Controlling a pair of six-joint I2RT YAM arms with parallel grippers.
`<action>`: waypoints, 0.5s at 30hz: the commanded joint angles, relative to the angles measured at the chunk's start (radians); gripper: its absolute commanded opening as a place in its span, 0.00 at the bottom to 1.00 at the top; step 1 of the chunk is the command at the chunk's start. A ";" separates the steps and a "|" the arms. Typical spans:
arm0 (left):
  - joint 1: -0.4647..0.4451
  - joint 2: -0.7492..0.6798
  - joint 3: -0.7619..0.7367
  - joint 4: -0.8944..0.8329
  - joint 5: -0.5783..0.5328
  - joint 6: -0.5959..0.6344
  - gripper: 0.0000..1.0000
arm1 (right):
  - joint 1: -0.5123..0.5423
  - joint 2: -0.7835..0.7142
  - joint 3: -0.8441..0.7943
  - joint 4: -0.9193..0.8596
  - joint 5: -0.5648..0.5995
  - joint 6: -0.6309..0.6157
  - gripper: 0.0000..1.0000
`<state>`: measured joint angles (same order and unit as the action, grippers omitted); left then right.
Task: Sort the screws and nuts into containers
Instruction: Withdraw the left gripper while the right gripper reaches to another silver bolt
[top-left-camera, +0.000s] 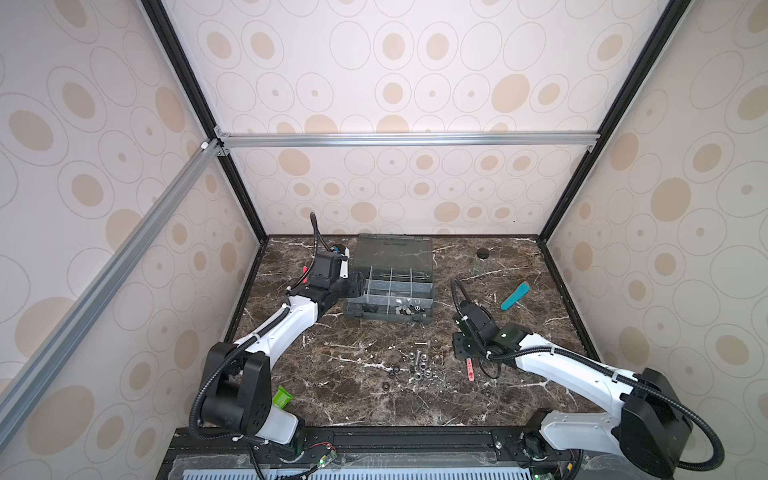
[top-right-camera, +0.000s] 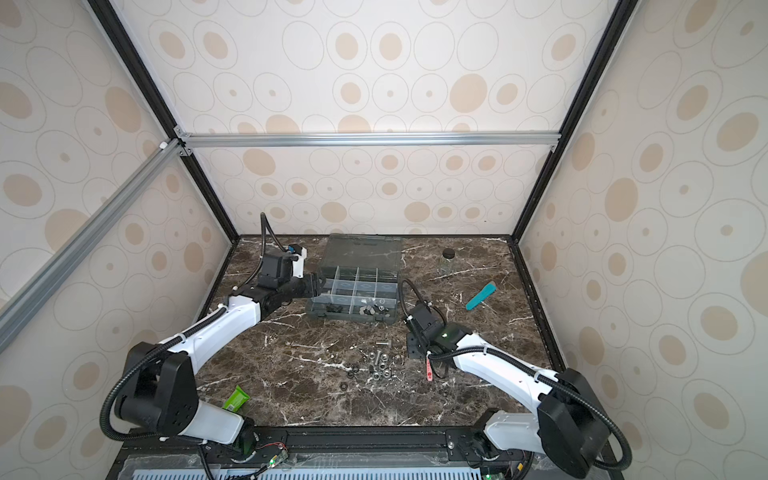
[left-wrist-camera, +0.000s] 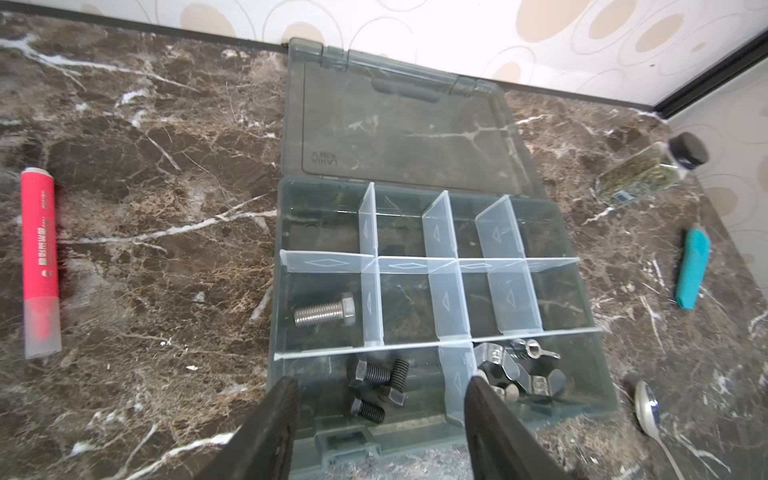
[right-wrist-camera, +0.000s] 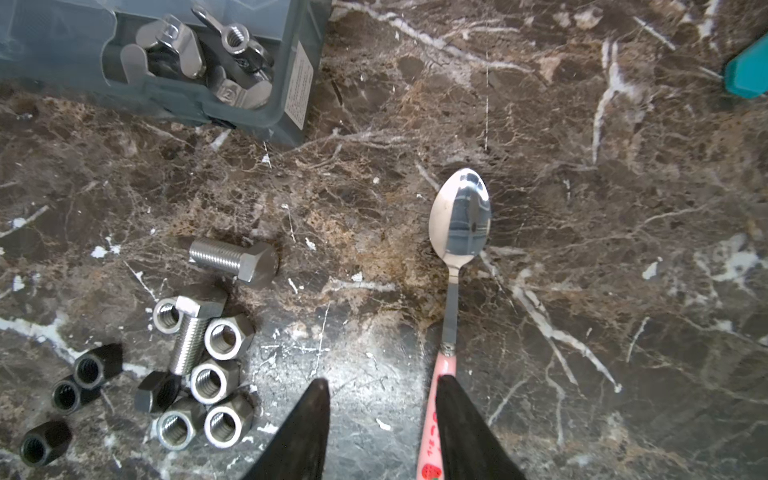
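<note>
Left arm (top-left-camera: 291, 320) stretched forward, jaws apart; right arm (top-left-camera: 561, 365) low (jaws apart).

Wide bare marble surface (top-left-camera: 353, 403) across the lower middle of both top views, a free run between the two arm bases, with only the green tube (top-left-camera: 281, 397) at lower left. Just above that, loose screws (top-left-camera: 422, 344) and nuts (top-left-camera: 417, 366) bunch together, and the spoon (top-left-camera: 470, 369) lies to their right. There's a slim bare lane between them, and the right gripper (right-wrist-camera: 382, 380) hangs over it, jaws apart, one jaw over the spoon's handle. Mid-frame, the organizer box (top-left-camera: 386, 319) blocks the way back, its lid (top-left-camera: 392, 249) flat behind it and the left arm (top-left-camera: 286, 324) slanting in to its left end. Right of the box there's open ground, with the jar (top-left-camera: 481, 261) and the teal tool (top-left-camera: 515, 296) well apart.
</note>
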<state>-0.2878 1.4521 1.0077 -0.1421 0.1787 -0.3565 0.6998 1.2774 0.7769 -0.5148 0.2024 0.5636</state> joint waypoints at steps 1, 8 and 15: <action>0.007 -0.068 -0.038 0.042 0.015 0.079 0.65 | 0.000 0.057 0.044 0.026 -0.035 0.027 0.49; 0.007 -0.166 -0.155 0.123 0.019 0.192 0.66 | 0.023 0.200 0.153 -0.032 -0.047 0.008 0.58; 0.007 -0.208 -0.271 0.216 0.032 0.266 0.66 | 0.043 0.275 0.230 -0.021 -0.058 0.031 0.66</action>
<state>-0.2878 1.2629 0.7578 0.0093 0.1982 -0.1589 0.7277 1.5280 0.9730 -0.5137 0.1497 0.5793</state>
